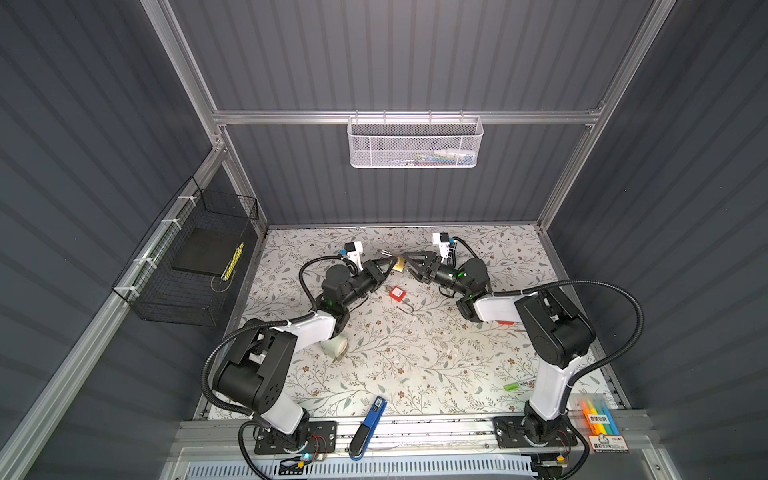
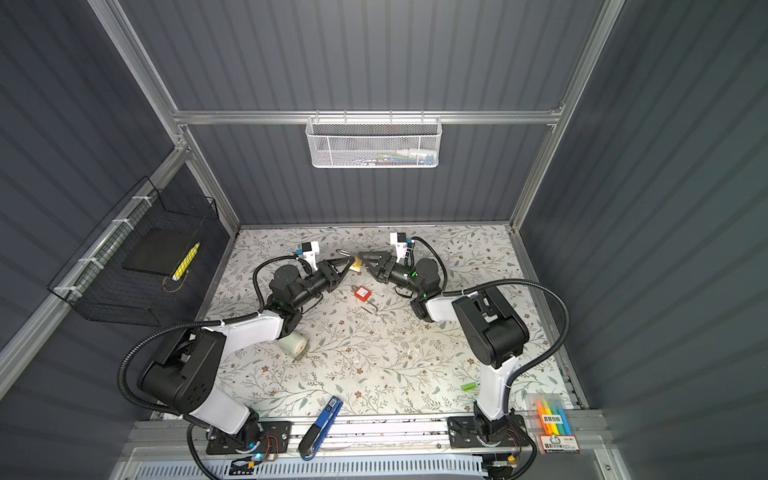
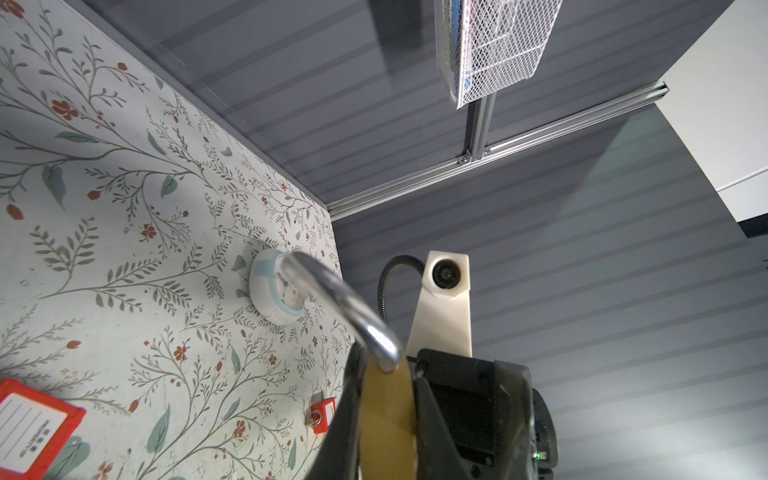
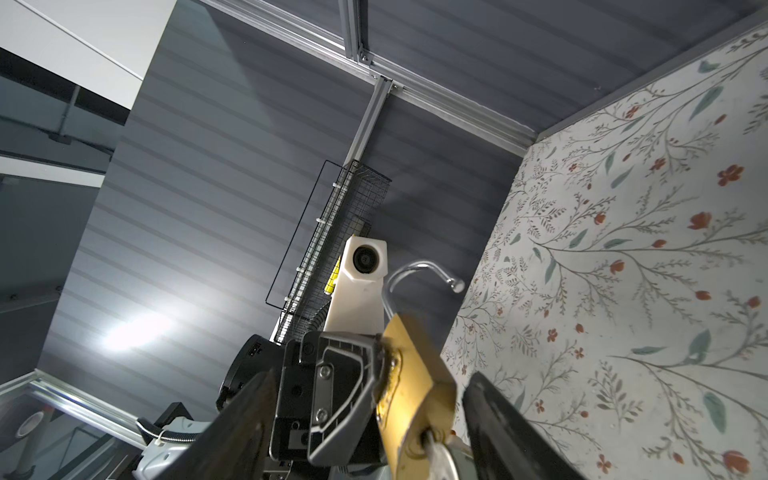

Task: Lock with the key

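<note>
A brass padlock (image 1: 400, 264) (image 2: 356, 265) hangs above the floral table at the back middle. My left gripper (image 1: 392, 262) (image 3: 386, 386) is shut on its brass body (image 3: 388, 419). The silver shackle (image 3: 332, 291) (image 4: 419, 268) stands swung open. A silver key (image 4: 441, 457) sits in the keyhole at the lock's lower end (image 4: 415, 382). My right gripper (image 1: 406, 262) (image 4: 372, 376) faces the left one, open, its two dark fingers (image 4: 498, 415) either side of the key and lock without touching them.
A red padlock (image 1: 397, 293) and a thin metal hook (image 1: 405, 309) lie just in front of the grippers. A red‑tagged key (image 3: 323, 415) and a round white clock (image 3: 266, 286) lie on the table. White tape roll (image 1: 336, 345), blue tool (image 1: 370, 424), white mesh basket (image 1: 415, 141).
</note>
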{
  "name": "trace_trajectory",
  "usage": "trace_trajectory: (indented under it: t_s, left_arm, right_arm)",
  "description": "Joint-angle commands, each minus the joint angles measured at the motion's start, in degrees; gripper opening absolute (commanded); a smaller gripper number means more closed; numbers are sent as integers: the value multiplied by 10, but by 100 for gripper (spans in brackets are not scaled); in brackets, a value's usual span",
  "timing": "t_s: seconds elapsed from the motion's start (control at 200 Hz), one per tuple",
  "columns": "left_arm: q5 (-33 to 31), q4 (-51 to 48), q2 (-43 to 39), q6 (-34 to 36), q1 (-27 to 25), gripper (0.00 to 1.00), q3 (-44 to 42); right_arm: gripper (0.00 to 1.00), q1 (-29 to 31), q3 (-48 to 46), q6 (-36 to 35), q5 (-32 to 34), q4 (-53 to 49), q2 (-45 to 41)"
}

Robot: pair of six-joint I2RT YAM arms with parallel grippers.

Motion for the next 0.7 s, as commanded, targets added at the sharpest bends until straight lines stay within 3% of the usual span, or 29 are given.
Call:
trace_trajectory:
  t_s: [0.0,0.175,0.695]
  left_arm:
    - [12,52,-5,-6,1,0,26]
    - [14,51,-5,-6,1,0,27]
    - [15,64,3,-15,1,0,25]
  right_arm:
    - [75,4,16,22,-6,46,15]
    - [68,5,16,24,-11,51,19]
    - [14,15,15,39,-19,74,34]
